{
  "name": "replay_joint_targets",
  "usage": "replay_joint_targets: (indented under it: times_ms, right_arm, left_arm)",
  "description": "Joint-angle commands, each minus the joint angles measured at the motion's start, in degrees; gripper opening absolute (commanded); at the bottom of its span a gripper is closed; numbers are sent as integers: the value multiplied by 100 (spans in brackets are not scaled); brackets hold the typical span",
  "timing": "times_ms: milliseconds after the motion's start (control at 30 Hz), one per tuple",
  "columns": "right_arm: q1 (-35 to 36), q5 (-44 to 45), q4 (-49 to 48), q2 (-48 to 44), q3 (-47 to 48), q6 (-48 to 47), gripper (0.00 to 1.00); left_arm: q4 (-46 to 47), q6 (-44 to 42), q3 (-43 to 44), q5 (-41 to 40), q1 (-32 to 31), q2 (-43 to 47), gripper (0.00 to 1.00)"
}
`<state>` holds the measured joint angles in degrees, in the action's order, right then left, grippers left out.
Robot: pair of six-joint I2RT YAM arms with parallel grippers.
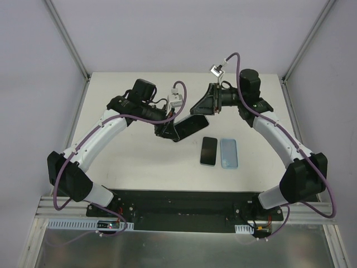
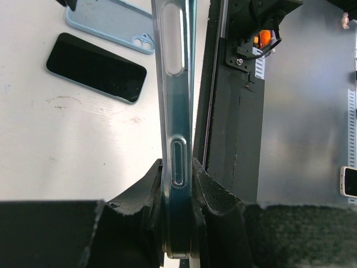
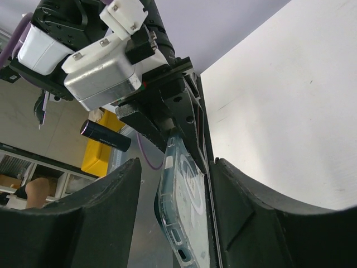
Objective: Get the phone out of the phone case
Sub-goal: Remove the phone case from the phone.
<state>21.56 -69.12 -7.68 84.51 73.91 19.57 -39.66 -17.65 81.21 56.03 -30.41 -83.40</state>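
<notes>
We judge the removal has barely begun. The left gripper (image 2: 177, 170) is closed hard on the clear plastic phone case (image 2: 174, 106), pinching front and back. It holds the case on edge above the white tabletop (image 1: 139, 162), with the dark phone (image 1: 189, 127) seated inside. The right gripper (image 3: 177, 167) is spread wide, straddling the case's other end; we cannot tell whether either finger touches it. Next, we think it must catch the case lip and peel it off the phone. A second black phone (image 1: 208, 151) and a pale blue case (image 1: 229, 153) lie nearby. We find no legible brand or writing.
</notes>
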Motion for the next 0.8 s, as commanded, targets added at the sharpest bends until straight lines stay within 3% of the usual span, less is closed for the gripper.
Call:
replay_joint_targets:
  times_ms: [0,233,500,767]
  right_arm:
    - [50,-207,-260,-13,-17,55,59]
    - [59,-242,-269,30,-78,82,47]
    - [59,-418,-585,224,-43,617,0]
    - [59,-207,-673,505,36,1206,0]
  left_arm:
    - [64,-230,343,154,-52,175,0]
    - [46,-239,361,189,-61,166,0]
    - [37,-335,396,84,-87,157,0]
    - [-200,-766,518,-504,-359,87,0]
